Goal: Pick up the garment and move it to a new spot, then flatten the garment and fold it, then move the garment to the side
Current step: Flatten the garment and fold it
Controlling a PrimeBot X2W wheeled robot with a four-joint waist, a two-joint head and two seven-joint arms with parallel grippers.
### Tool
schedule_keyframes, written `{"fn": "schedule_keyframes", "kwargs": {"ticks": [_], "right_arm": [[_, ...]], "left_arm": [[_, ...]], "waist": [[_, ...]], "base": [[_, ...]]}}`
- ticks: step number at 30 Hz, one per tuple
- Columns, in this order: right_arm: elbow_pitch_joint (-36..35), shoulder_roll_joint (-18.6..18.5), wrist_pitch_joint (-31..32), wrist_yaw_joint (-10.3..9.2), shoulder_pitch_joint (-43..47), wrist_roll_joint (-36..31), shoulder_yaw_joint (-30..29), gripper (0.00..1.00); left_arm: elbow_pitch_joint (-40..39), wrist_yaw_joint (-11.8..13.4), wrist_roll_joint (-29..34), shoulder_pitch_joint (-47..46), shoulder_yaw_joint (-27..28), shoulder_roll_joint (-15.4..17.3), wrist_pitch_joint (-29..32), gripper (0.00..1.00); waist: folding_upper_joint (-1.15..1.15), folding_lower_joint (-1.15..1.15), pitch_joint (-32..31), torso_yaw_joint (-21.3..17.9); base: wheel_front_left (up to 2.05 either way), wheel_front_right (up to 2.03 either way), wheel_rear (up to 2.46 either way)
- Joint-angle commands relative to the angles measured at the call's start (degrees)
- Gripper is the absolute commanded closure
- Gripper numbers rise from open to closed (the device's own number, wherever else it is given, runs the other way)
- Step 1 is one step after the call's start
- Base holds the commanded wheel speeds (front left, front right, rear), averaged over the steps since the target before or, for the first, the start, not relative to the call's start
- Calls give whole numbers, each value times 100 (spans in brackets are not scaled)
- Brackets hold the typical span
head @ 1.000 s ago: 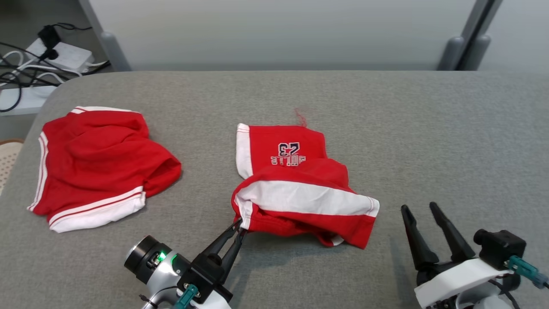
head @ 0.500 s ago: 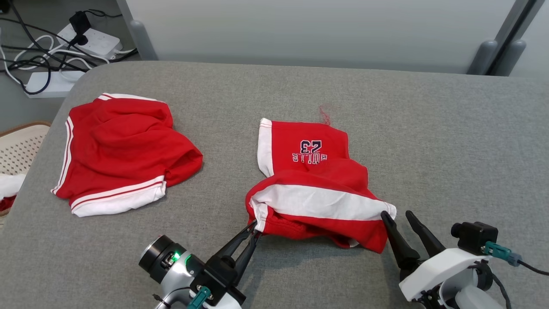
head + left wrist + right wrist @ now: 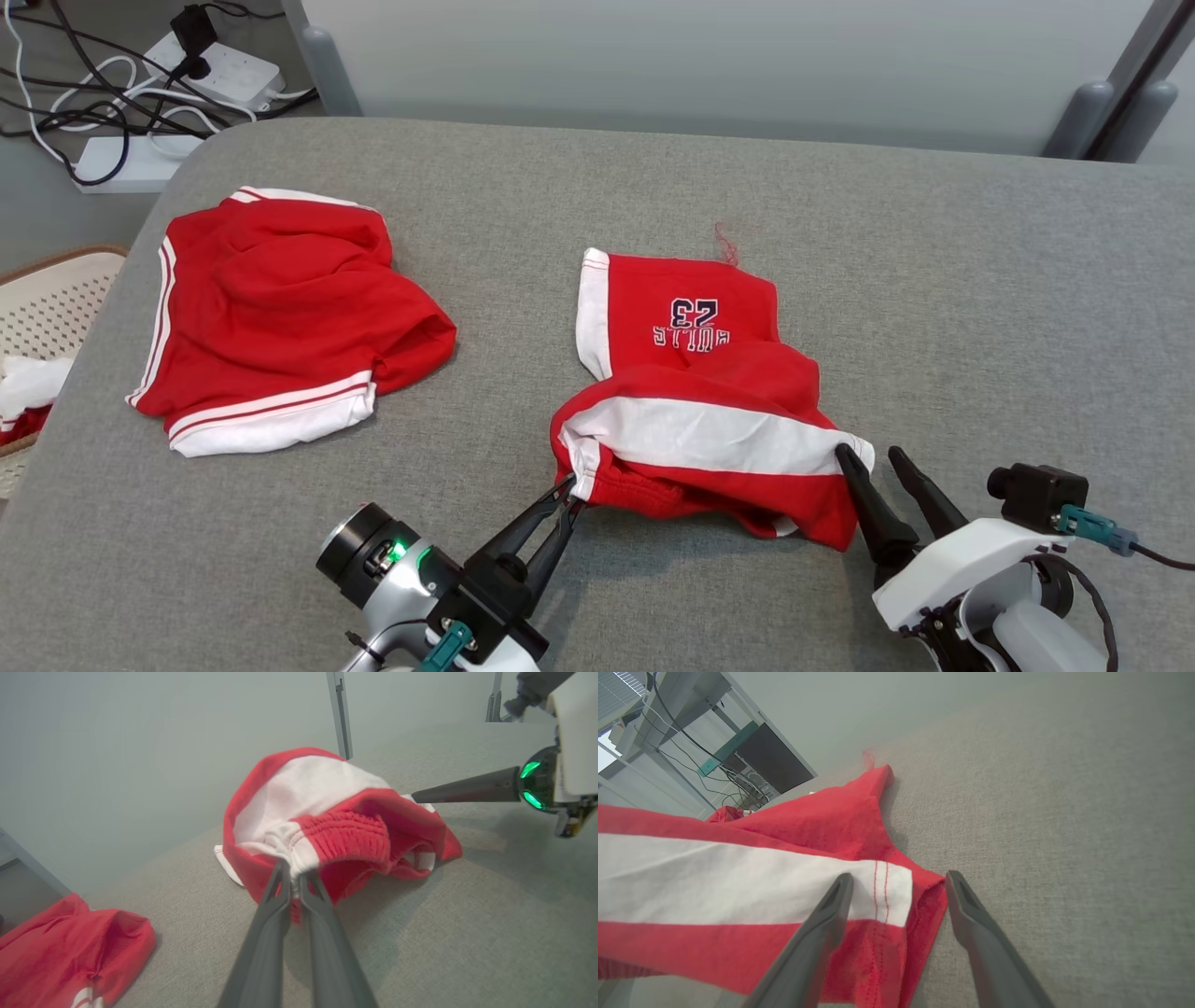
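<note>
Red-and-white shorts [image 3: 709,392], printed upside down with "23" and what reads as "BULLS", lie crumpled mid-table on the grey fabric-covered table [image 3: 980,280]. The left gripper [image 3: 569,490] pinches their waistband corner. The right gripper [image 3: 873,457] stands spread around the opposite corner. A second red pair [image 3: 280,317] lies to the left, and power strips [image 3: 224,75] sit on the floor beyond.

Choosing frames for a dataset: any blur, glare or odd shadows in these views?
Head view: sharp, even light, soft shadow under the garment. Left wrist view: left gripper soft near the lens. Right wrist view: right gripper slightly blurred, fabric weave crisp. No glare anywhere.
</note>
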Motion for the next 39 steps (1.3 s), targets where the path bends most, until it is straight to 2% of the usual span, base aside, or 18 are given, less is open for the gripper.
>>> {"fn": "schedule_keyframes", "kwargs": {"ticks": [1, 2, 4, 5, 9, 18, 19, 21, 30, 39], "right_arm": [[-60, -17, -77, 41, -136, 53, 99, 8], [-33, -10, -77, 41, -152, 62, 112, 39], [5, -4, -77, 41, -186, 86, 127, 84], [12, 1, -77, 41, -199, 99, 138, 100], [-41, -29, -77, 41, -231, 74, 152, 100], [-482, -162, -77, 41, 80, -70, -383, 100], [-488, -170, -77, 41, 117, 13, -324, 97], [-499, -207, -77, 41, 158, 203, -98, 0], [-364, -407, -77, 41, -16, 1134, 675, 0], [-103, -567, -77, 41, -364, 1939, 1153, 0]], "left_arm": [[-146, -24, 44, -224, 234, 90, -58, 100], [-144, -34, 58, -235, 238, 84, -58, 100], [-140, -53, 80, -255, 252, 70, -58, 100], [-136, -62, 90, -262, 259, 64, -58, 100], [-110, -85, 129, -263, 290, 58, -58, 100], [-130, -89, 227, -148, 397, 197, -58, 100], [-134, -96, 231, -135, 399, 207, -58, 100], [-139, -112, 231, -112, 401, 212, -58, 100], [-147, -184, 270, -105, 362, 124, -58, 100], [-155, -245, 322, -144, 342, 43, -58, 100]], "waist": [[0, 0, 27, 23], [0, 0, 37, 33], [0, 0, 57, 54], [0, 0, 62, 61], [0, 0, 47, 56], [0, 0, -190, -124], [0, 0, -206, -136], [0, 0, -242, -155], [0, 0, -255, -11], [0, 0, -185, 192]], "base": [[0, 0, 0], [0, 0, 0], [0, 0, 0], [0, 0, 0], [0, 0, 0], [0, 0, 0], [0, 0, 0], [0, 0, 0], [0, 0, 0], [0, 0, 0]]}}
